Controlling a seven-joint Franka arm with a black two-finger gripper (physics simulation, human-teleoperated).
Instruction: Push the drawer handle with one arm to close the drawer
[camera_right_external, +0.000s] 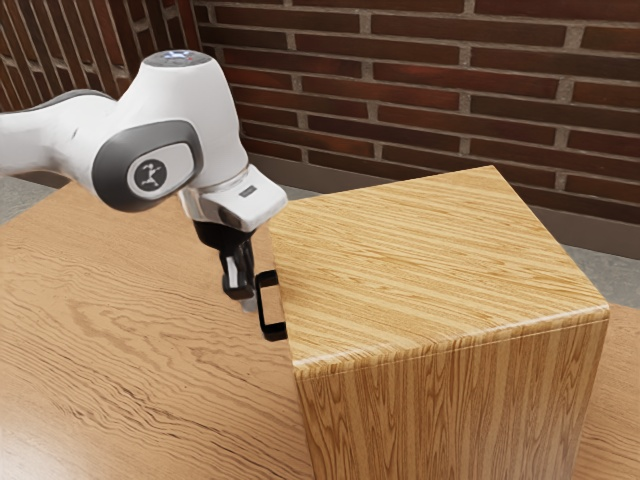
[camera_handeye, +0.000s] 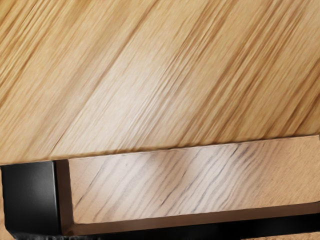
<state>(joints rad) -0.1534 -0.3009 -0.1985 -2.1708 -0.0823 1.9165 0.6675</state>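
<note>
Item, nearest the exterior view's camera: one cabinet of pale, streaked wood, block-shaped and upright on the table; its top carries diagonal grain, its near side upright grain. Item: one black drawer handle, squared and bracket-like, standing out from the cabinet's face on the arm's side, just below the top edge; the wrist view gives one corner of it beside that edge, with table wood seen through its opening; how far the drawer itself is in cannot be told. Item: one black pincer, pointing down, slightly tilted, well above the table and just beside the handle, on the handle's outer side; whether it is open or closed cannot be told, nor whether it touches the handle. Item: one white arm with grey trim and a round emblem, entering from the exterior view's left; its forearm runs roughly level, then the wrist bends down, the hand close by the cabinet's upper edge. Item, as backdrop: dark red brick wall, pale mortar; grey floor at its foot.
</note>
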